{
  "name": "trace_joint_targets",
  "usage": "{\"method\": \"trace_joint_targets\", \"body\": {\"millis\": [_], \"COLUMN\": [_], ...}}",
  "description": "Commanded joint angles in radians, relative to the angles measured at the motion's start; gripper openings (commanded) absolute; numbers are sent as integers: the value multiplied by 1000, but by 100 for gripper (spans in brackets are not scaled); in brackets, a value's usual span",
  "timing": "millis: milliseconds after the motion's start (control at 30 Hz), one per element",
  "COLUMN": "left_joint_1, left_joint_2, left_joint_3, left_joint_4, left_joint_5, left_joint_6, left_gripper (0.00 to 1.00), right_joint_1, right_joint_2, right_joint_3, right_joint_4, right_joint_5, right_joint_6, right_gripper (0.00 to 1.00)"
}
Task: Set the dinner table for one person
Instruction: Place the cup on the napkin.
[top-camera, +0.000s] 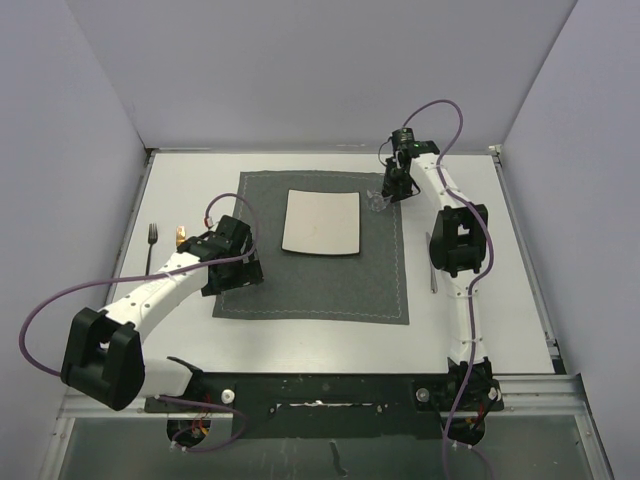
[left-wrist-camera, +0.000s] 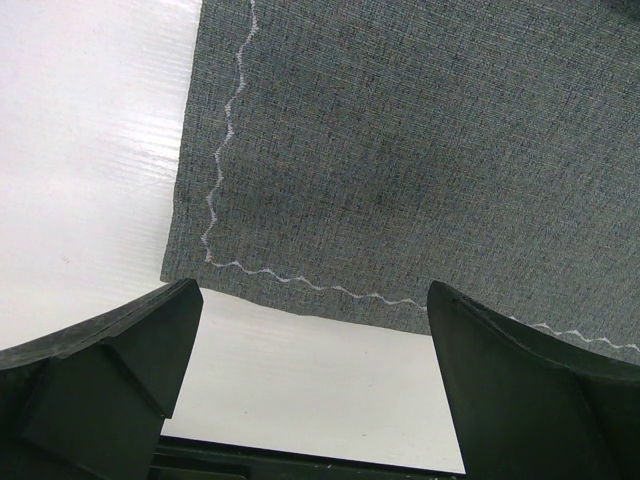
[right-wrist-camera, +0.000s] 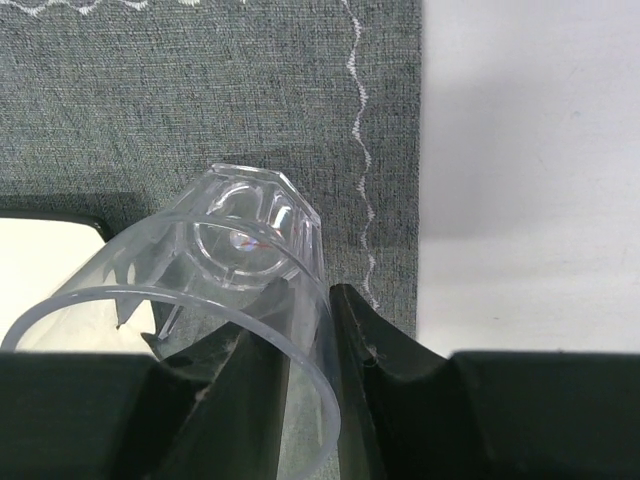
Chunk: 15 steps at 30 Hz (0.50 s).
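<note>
White dinner table (top-camera: 190, 180) fills walled bay | left gripper (left-wrist-camera: 315, 370) spread wide over grey placemat (top-camera: 310, 280) corner | fork (top-camera: 152, 245) left, knife (top-camera: 432, 262) right | square plate (top-camera: 321, 222) on mat | right gripper (right-wrist-camera: 310, 390) pinching clear glass (right-wrist-camera: 250, 250) at mat's far-right corner

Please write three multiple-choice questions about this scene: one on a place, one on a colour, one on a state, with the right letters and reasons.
1. Where is the fork?
A. on the placemat
B. on the dinner table, left of the placemat
C. in a hand
2. What colour is the placemat?
A. red
B. yellow
C. dark grey
3. How is the right hand?
A. shut on the clear glass
B. open, empty
C. out of view
Answers: 1 B, it lies on bare table; 2 C, grey cloth in every view; 3 A, fingers pinch the glass wall.
</note>
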Motion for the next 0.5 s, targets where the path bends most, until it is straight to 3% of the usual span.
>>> {"method": "trace_joint_targets", "body": {"millis": [0,200,467], "left_joint_1": [3,3,3], "left_joint_2": [13,19,24], "left_joint_3": [5,-3,-15], "left_joint_4": [48,51,59], "left_joint_5": [-16,-13,-5], "left_joint_6": [1,-1,-2], "left_gripper": [98,98,98], "right_joint_1": [-5,-5,-5], "right_joint_2": [19,22,4], "right_joint_3": [6,18,8], "right_joint_4": [49,70,103], "right_joint_5": [-18,-32,-30], "right_joint_6": [-27,-34,-36], "right_gripper": [23,22,37]}}
